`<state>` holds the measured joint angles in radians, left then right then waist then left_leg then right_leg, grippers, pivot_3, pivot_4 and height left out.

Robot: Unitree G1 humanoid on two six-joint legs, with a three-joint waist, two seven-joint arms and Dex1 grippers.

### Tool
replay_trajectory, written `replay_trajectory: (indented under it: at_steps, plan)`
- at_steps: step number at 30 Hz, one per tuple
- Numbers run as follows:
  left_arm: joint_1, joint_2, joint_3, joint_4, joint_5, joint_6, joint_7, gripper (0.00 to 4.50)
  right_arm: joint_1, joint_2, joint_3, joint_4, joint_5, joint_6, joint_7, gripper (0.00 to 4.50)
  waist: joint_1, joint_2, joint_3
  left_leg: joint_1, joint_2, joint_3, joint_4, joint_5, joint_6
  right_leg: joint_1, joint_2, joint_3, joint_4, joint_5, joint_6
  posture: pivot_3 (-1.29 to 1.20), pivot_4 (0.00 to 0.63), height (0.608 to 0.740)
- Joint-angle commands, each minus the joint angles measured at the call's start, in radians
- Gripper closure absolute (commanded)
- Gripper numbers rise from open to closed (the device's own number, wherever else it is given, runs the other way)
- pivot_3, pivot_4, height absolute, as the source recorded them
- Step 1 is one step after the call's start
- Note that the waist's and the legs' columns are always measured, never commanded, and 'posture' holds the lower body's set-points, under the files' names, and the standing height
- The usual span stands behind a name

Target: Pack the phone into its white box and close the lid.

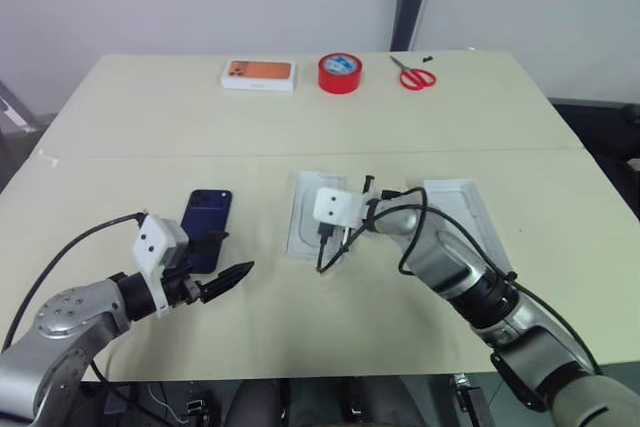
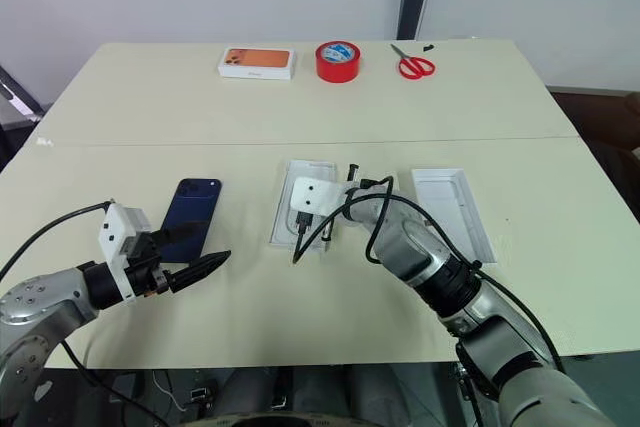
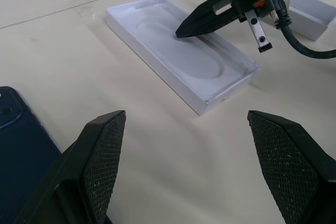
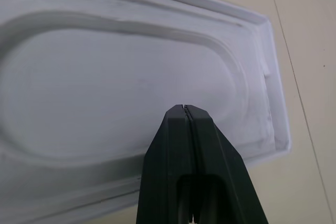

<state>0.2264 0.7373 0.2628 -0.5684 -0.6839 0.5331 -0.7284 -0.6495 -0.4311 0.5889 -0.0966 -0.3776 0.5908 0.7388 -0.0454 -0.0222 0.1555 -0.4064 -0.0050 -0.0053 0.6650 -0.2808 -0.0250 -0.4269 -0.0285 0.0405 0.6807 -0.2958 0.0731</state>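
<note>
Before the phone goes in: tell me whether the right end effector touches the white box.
Cannot tell. In the left wrist view the shut right end effector sits low over the white box, no gap or contact plainly visible.

- No text, brand, number or sign can be read on anything here.
- The orange-topped box (image 2: pixel 257 62), just beside the red tape roll (image 2: pixel 338 60), bears only a printed phone picture, without legible lettering.

along the far edge of the cream tabletop (image 1: pixel 150 117): orange-topped white box (image 1: pixel 258 74), red tape roll (image 1: pixel 340 73), red scissors (image 1: pixel 415 75). all three apart.
</note>
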Motion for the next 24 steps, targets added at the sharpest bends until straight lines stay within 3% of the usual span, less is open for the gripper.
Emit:
replay_trajectory:
  at_steps: [1, 8, 12, 14, 17, 24]
  plan:
    - [0.002, 0.006, 0.040, -0.012, -0.001, -0.009, -0.008, 0.59, -0.016, 0.027, -0.035, -0.066, 0.012, -0.007, 0.004, 4.49, 0.000, 0.000, 0.000, 0.000, 0.000, 0.000, 0.000, 0.000, 0.000, 0.000, 0.000, 0.000, 0.000, 0.000, 0.000, 0.00, 0.150, 0.733]
    - [0.005, 0.011, 0.077, 0.004, 0.004, -0.010, -0.008, 0.59, 0.018, 0.062, -0.099, -0.133, 0.125, 0.004, 0.063, 4.49, 0.002, 0.000, 0.000, 0.000, 0.000, 0.000, 0.000, 0.000, 0.000, 0.000, 0.000, 0.000, 0.000, 0.000, 0.000, 0.00, 0.150, 0.733]
    - [-0.004, 0.013, 0.109, 0.031, 0.009, -0.011, -0.008, 0.59, 0.075, 0.050, -0.170, -0.195, 0.268, 0.081, 0.151, 4.49, 0.003, 0.000, 0.000, 0.000, 0.000, 0.000, 0.000, 0.000, 0.000, 0.000, 0.000, 0.000, -0.001, 0.000, 0.000, 0.00, 0.150, 0.733]
    - [-0.003, 0.016, 0.116, 0.037, 0.009, -0.011, -0.016, 0.59, 0.118, 0.009, -0.190, -0.241, 0.323, 0.103, 0.203, 3.95, 0.003, 0.000, 0.000, 0.000, 0.000, 0.000, 0.000, 0.000, 0.000, 0.000, -0.001, 0.000, -0.001, 0.000, 0.000, 0.00, 0.150, 0.733]
    - [0.007, 0.027, 0.111, 0.025, 0.013, -0.011, -0.036, 0.59, 0.172, -0.050, -0.180, -0.286, 0.349, 0.091, 0.228, 2.70, 0.003, 0.000, 0.000, 0.000, 0.000, 0.000, 0.000, 0.000, 0.000, 0.000, -0.001, 0.000, -0.001, 0.000, 0.000, 0.00, 0.150, 0.733]
    - [0.023, 0.045, 0.090, -0.016, 0.018, -0.005, -0.066, 0.59, 0.230, -0.086, -0.153, -0.355, 0.378, 0.110, 0.207, 2.70, 0.002, 0.000, 0.000, 0.000, 0.000, 0.000, 0.000, 0.000, 0.000, 0.001, -0.001, 0.000, -0.001, 0.000, 0.000, 0.00, 0.150, 0.733]
